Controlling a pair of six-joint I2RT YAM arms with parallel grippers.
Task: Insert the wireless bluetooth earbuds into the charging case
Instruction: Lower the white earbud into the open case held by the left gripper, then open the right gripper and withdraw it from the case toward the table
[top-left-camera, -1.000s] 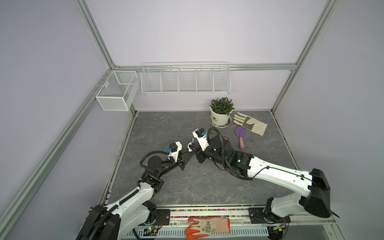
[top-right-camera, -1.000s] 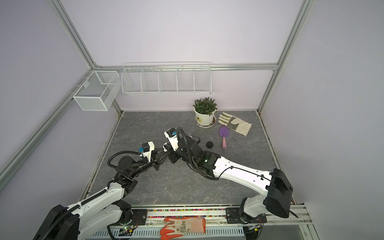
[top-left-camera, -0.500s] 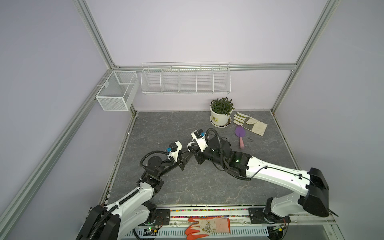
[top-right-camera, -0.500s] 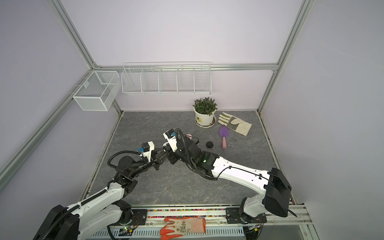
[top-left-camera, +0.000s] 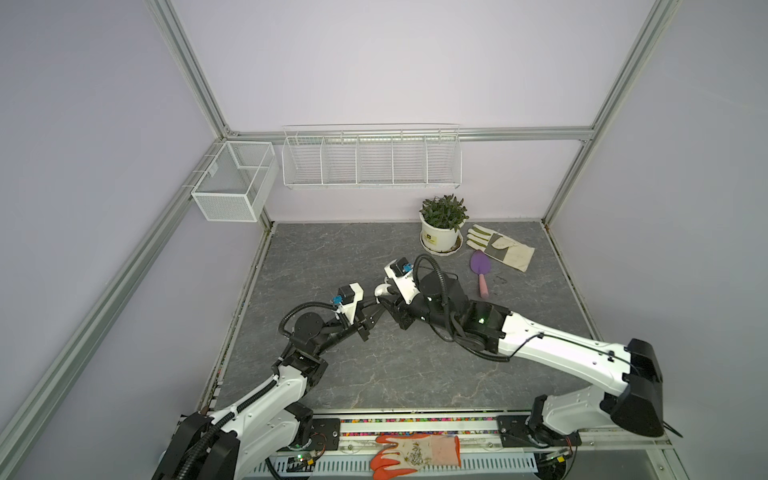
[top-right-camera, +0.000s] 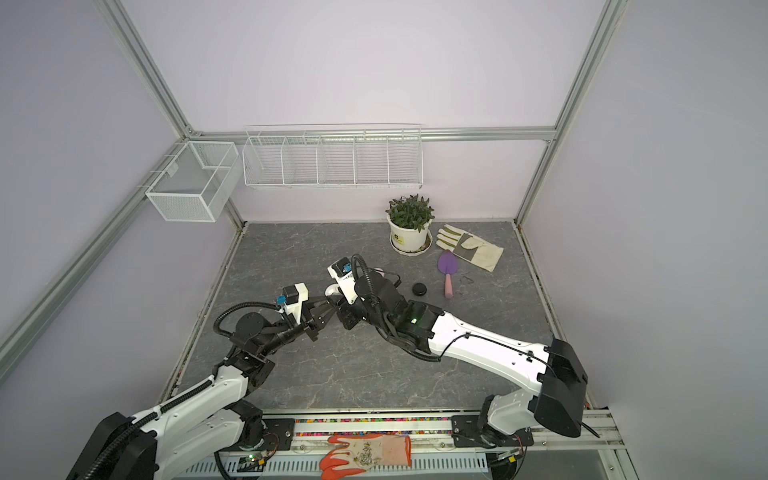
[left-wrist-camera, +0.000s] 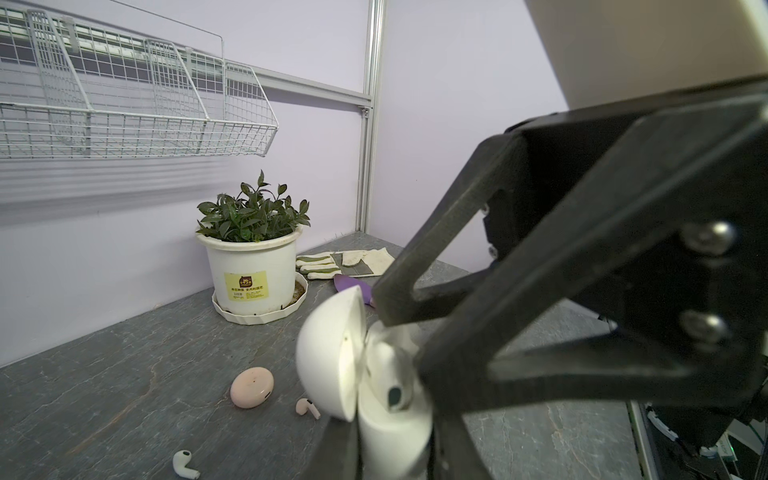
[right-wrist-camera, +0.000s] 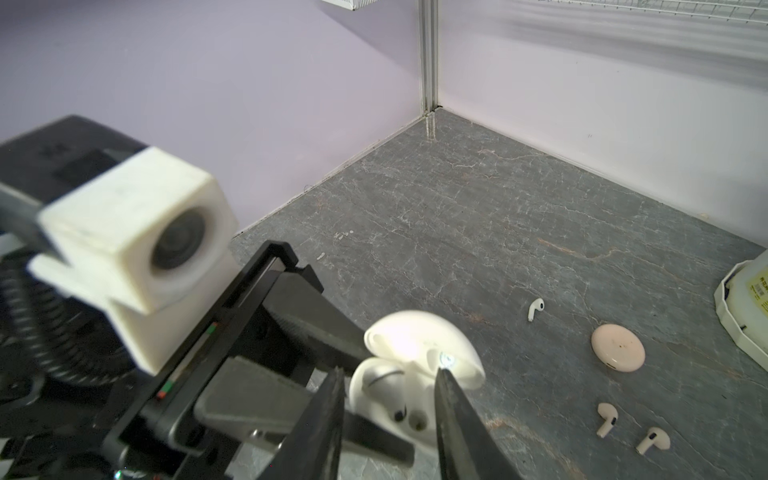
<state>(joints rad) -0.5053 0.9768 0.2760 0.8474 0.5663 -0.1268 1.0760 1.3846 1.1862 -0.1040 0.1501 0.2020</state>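
Gray table (right-wrist-camera: 498, 208), centre: left gripper (left-wrist-camera: 392, 453) clamps one open white case (right-wrist-camera: 415, 332), one earbud (left-wrist-camera: 395, 395) seated inside. Right gripper (right-wrist-camera: 390, 371) is released, jaws flanking that case. Nearby: three loose earbuds (right-wrist-camera: 536, 309), one pink case (right-wrist-camera: 618, 347), one black case (top-right-camera: 419, 288).

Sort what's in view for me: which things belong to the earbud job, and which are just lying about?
Job: open white case, earbud seated in it, pink case, black case, loose white earbud, two pinkish earbuds.

Lying about: potted plant, work glove, purple trowel, orange glove, wire rack, mesh basket.
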